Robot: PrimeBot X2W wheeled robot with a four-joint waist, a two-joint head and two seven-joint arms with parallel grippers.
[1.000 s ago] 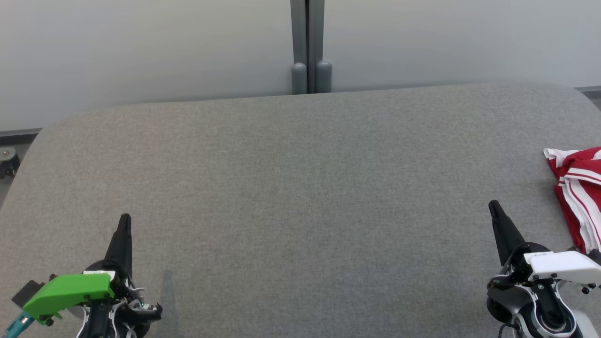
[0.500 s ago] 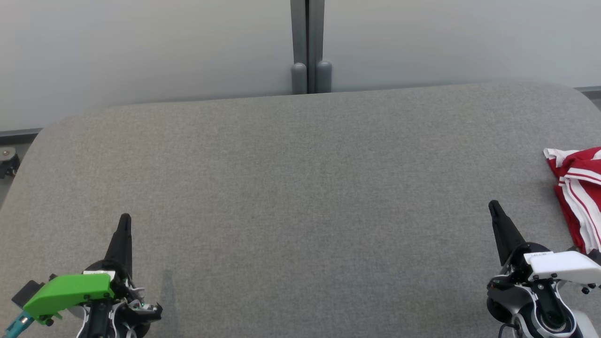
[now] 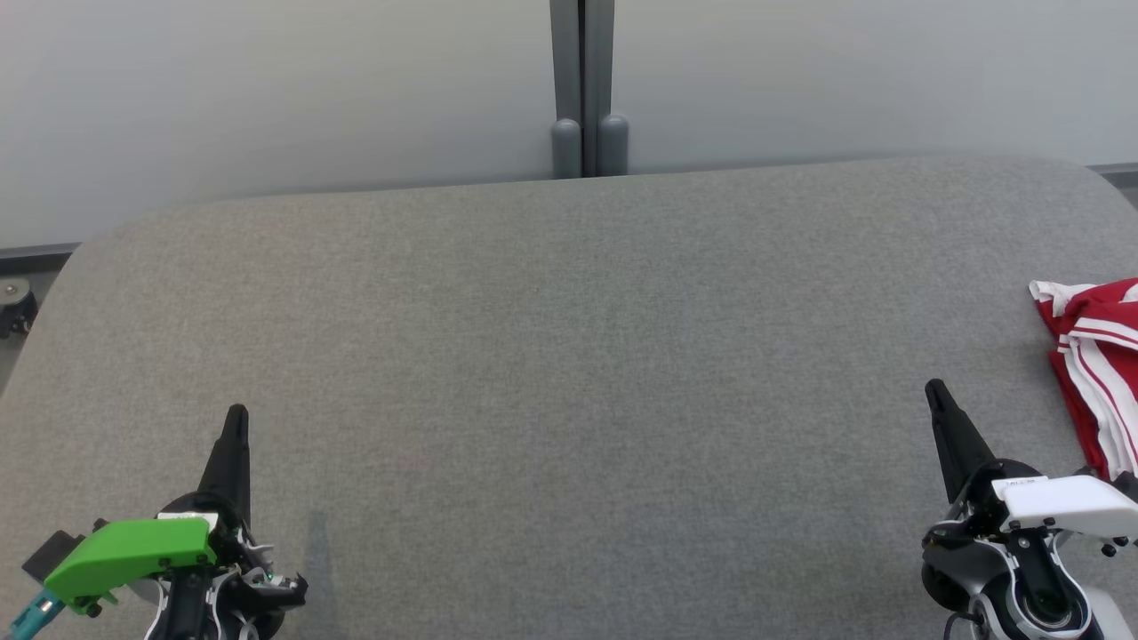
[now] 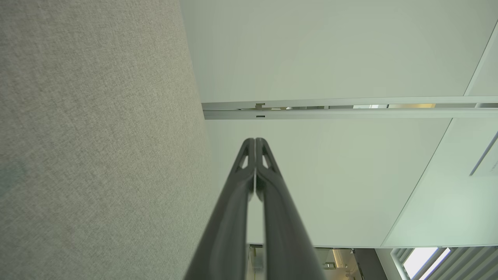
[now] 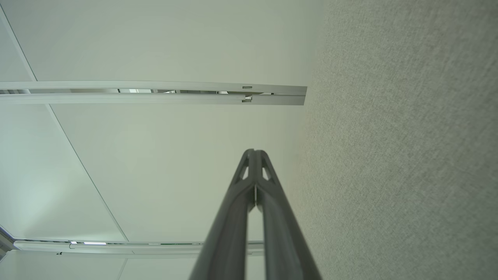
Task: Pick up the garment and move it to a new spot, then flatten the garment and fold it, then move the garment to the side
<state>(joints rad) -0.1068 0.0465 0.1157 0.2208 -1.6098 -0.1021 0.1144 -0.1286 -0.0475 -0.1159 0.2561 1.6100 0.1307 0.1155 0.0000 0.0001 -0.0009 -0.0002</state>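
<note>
The garment (image 3: 1095, 366), red with white stripes, lies bunched at the right edge of the grey felt table (image 3: 569, 356) in the head view, partly cut off by the frame. My right gripper (image 3: 935, 391) rests at the lower right, shut and empty, its tip a short way left of the garment. My left gripper (image 3: 236, 414) rests at the lower left, shut and empty, far from the garment. In the left wrist view my left gripper (image 4: 255, 140) has its fingers pressed together. The right wrist view shows my right gripper (image 5: 254, 151) shut the same way, with nothing between the fingers.
Pale partition panels with a grey post (image 3: 583, 89) stand behind the table's far edge. A caster wheel (image 3: 13, 307) sits on the floor at the far left. The table (image 4: 97, 136) fills the left of the left wrist view and the table (image 5: 408, 136) the right of the right wrist view.
</note>
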